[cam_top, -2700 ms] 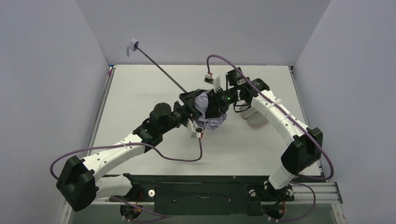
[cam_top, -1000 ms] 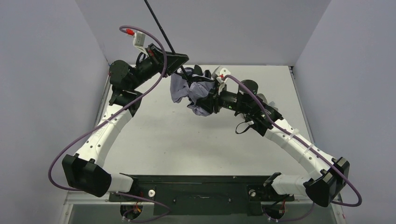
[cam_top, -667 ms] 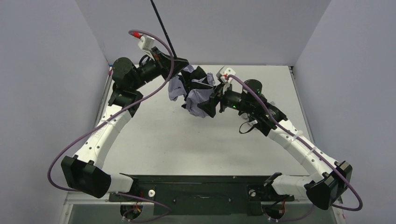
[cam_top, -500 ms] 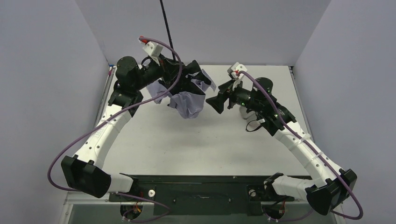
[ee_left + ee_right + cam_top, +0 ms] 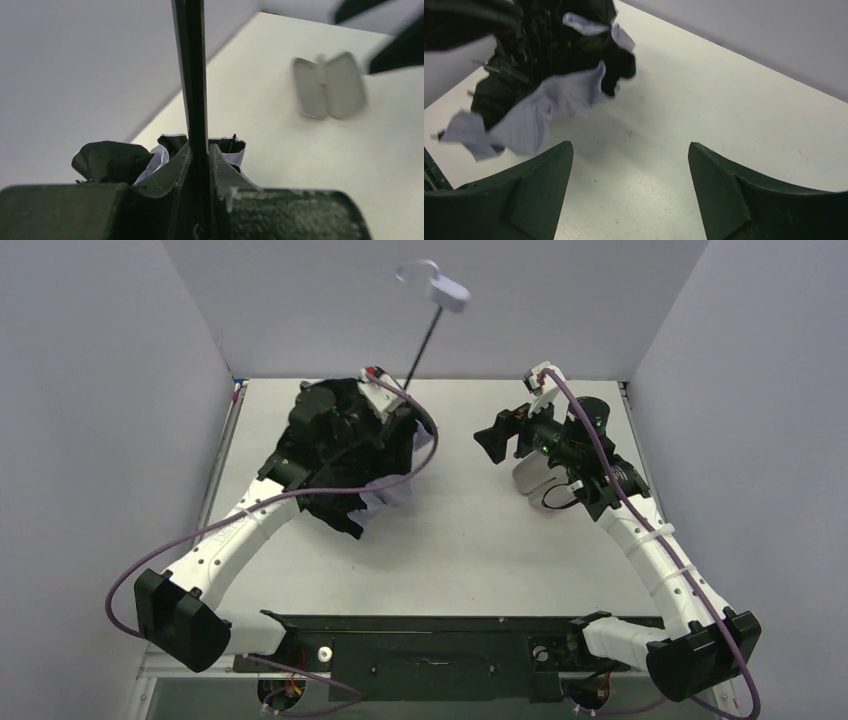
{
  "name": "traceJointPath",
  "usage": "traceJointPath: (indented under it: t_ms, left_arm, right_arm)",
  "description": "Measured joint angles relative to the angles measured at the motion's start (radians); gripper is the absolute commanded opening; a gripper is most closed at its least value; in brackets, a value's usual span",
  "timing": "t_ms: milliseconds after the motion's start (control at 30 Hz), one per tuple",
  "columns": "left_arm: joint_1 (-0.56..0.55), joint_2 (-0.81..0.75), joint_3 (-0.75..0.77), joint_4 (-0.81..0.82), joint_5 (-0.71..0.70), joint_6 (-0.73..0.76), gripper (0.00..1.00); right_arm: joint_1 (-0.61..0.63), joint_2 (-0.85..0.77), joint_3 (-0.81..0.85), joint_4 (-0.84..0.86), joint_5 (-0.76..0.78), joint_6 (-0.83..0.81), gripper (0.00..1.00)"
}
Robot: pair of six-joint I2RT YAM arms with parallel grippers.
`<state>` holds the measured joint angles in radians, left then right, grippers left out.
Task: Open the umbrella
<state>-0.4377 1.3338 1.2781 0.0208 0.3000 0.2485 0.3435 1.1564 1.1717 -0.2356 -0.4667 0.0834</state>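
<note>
Top view: the umbrella (image 5: 424, 340) is over the left-rear part of the desk (image 5: 480, 540). Its long axis is tilted from upright, with the handle (image 5: 447, 295) high toward the back wall and the bunched, unopened canopy (image 5: 385, 495) low. I cannot tell whether the cloth touches the desk. The right pincer (image 5: 488, 438) is apart, empty, well to the right.

Left wrist: the left pincer (image 5: 199, 150) is clamped on the thin shaft (image 5: 192, 75), right beside the canopy. One narrow grip on a slim rod could let it slide or swivel, and the umbrella would sag.

Right wrist: the fingers are spread wide, with loose cloth ahead and to the left. A reach in might snag fabric.
</note>
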Motion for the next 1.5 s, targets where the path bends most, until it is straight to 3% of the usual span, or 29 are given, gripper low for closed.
traceJointPath:
  t_ms: [100,167,267,367,433,667,933,1367,1500]
  left_arm:
    - [-0.125,-0.023,-0.058,-0.024,0.056,0.031,0.00]
    - [-0.149,-0.024,-0.064,-0.043,0.102,0.025,0.00]
    - [-0.030,-0.015,-0.059,-0.026,0.123,-0.010,0.00]
    - [0.104,0.046,0.000,-0.026,0.024,-0.036,0.00]
    - [0.126,0.087,0.042,-0.040,-0.016,-0.042,0.00]
    - [-0.177,0.008,-0.080,-0.018,0.039,-0.086,0.00]
    - [-0.085,-0.013,-0.088,0.068,0.046,-0.195,0.00]
    - [-0.097,-0.024,-0.156,0.162,0.124,-0.283,0.00]
    - [-0.089,-0.024,-0.155,0.164,0.115,-0.301,0.00]
  right_arm:
    - [-0.012,0.011,0.000,-0.005,0.005,0.007,0.80]
    - [-0.025,0.017,0.000,-0.007,0.008,0.011,0.80]
    - [-0.042,0.018,0.000,-0.013,0.010,0.014,0.78]
    - [-0.049,0.018,0.000,-0.013,0.008,0.015,0.76]
    - [-0.049,0.019,0.000,-0.013,0.004,0.019,0.75]
    - [-0.048,0.053,0.000,-0.003,-0.041,0.037,0.62]
    - [0.022,0.084,0.000,-0.001,-0.075,0.053,0.54]
    - [0.186,0.278,0.000,0.093,-0.164,0.132,0.48]
    - [0.211,0.311,-0.019,0.059,-0.204,0.061,0.51]
